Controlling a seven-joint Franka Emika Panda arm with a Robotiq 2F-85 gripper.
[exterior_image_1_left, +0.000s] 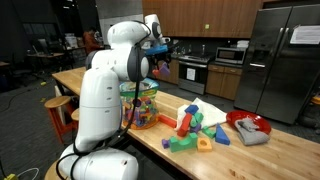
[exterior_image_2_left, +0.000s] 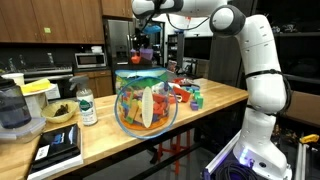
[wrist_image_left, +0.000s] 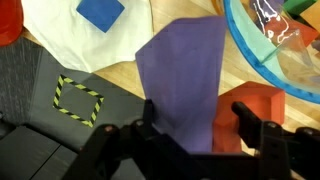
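Purple block (wrist_image_left: 180, 85) sits clamped between the jaws at the centre of the wrist view, lifted well clear of the wooden surface (exterior_image_2_left: 215, 103) near the clear toy tub (exterior_image_2_left: 147, 76), not yet set down, while loose blocks (exterior_image_1_left: 187, 124) lie scattered at centre-right.

Purple flat block (wrist_image_left: 185, 85) sits between the fingers (wrist_image_left: 258, 130) above the wooden table (exterior_image_1_left: 270, 155), clear plastic jar (wrist_image_left: 285, 55) beside it.
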